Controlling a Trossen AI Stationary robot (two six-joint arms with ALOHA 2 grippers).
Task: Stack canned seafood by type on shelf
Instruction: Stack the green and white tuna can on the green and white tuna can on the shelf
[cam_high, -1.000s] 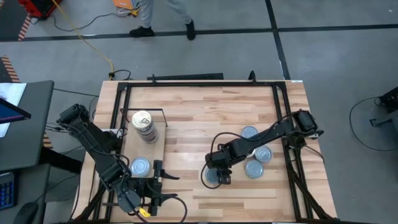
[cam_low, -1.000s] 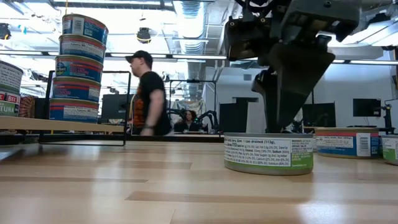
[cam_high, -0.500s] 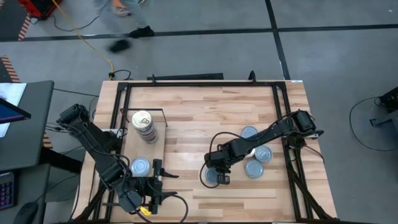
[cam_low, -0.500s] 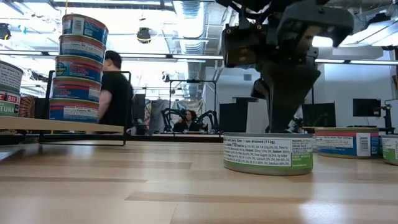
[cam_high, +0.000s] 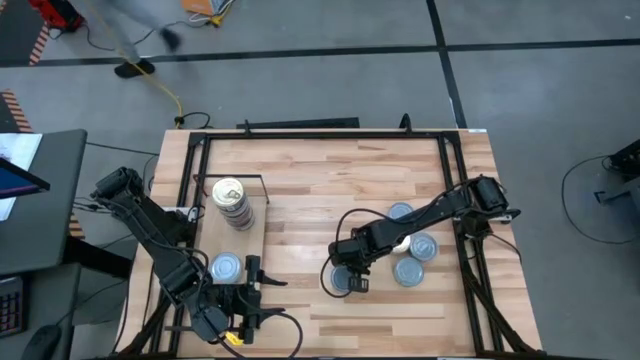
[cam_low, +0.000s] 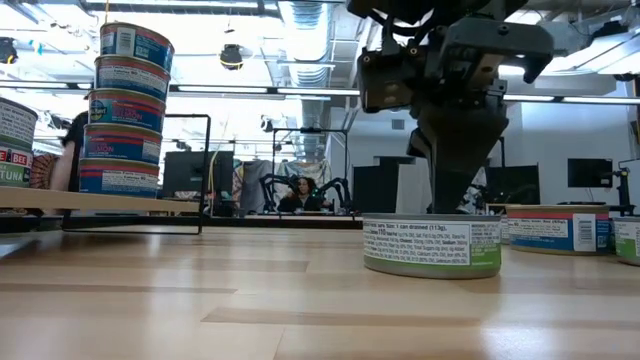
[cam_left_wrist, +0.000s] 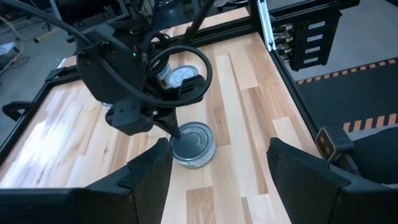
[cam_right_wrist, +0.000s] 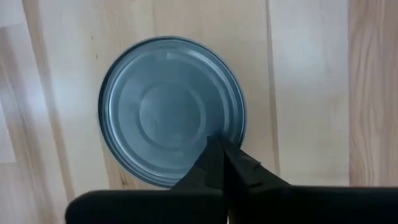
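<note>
A blue-silver-topped tin (cam_high: 342, 282) with a green-and-white label (cam_low: 432, 247) rests flat on the tabletop. My right gripper (cam_high: 352, 272) points steeply down over it, shut, its tips (cam_right_wrist: 217, 148) on the lid. On the shelf (cam_high: 240, 240), a pale board with a black wire frame, stands a gold-topped stack of tins (cam_high: 230, 203) (cam_low: 125, 110), and beside it a single blue-silver tin (cam_high: 225, 267). My left gripper (cam_high: 252, 293) (cam_left_wrist: 217, 180) hovers open near the table's near left corner, holding nothing. My right gripper sets its shut fingertips (cam_low: 455, 200) on the tin's flat lid (cam_right_wrist: 205, 134), close to the rim rather than at the centre. The fingers come from above, pointing steeply down. The tin sits level with its base on the tabletop.
Three more blue-silver tins (cam_high: 400, 212) (cam_high: 422, 247) (cam_high: 408, 270) lie under the right arm near the table's right side, two showing in the low view (cam_low: 555, 228). A black frame (cam_high: 300, 135) rims the table. Bare wood (cam_high: 310, 190) lies between shelf and tins.
My right gripper has shut, its fingers closing together above the tin and ending with their tips on the lid; the arm has otherwise stayed in place. The tin has stayed on the table. A person beyond the table has walked off toward the left.
</note>
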